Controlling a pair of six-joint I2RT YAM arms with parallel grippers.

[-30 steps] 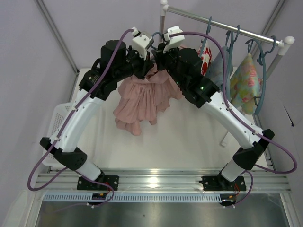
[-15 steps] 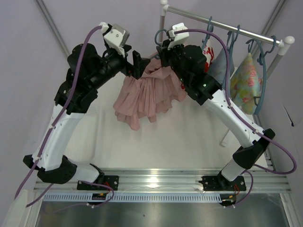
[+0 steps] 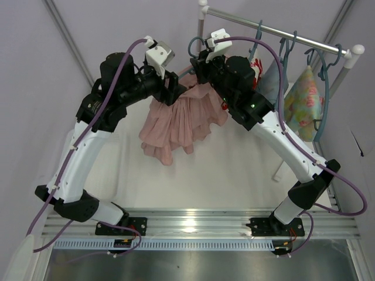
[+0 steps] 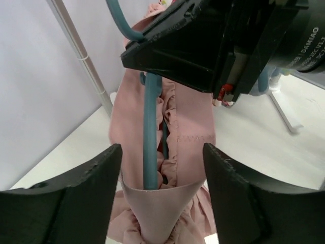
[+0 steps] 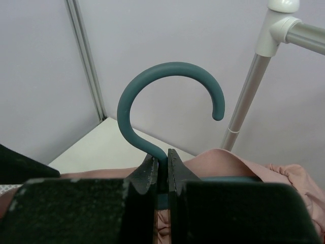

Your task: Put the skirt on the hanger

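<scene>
The dusty-pink skirt (image 3: 176, 126) hangs from the teal hanger (image 3: 193, 45), which is held up above the table. My right gripper (image 5: 162, 165) is shut on the hanger's neck just under the curved hook (image 5: 167, 76). In the left wrist view the skirt's waistband (image 4: 162, 203) loops over the end of the hanger's arm (image 4: 150, 127). My left gripper (image 4: 162, 193) stands open around that end, with one finger on each side of the band. In the top view the left gripper (image 3: 173, 88) sits at the skirt's upper left edge.
A white clothes rail (image 3: 281, 32) runs across the back right and carries like hangers with a red-and-white floral garment (image 3: 256, 70), a pale blue one (image 3: 270, 82) and a yellow-green floral one (image 3: 304, 102). Its post (image 5: 251, 86) stands close behind the hook. Walls close in on the left and at the back.
My left gripper opened and let go of the skirt's waistband, drew back to the left, then came in again with its jaws a little narrower. The right gripper kept hold of the hanger.
</scene>
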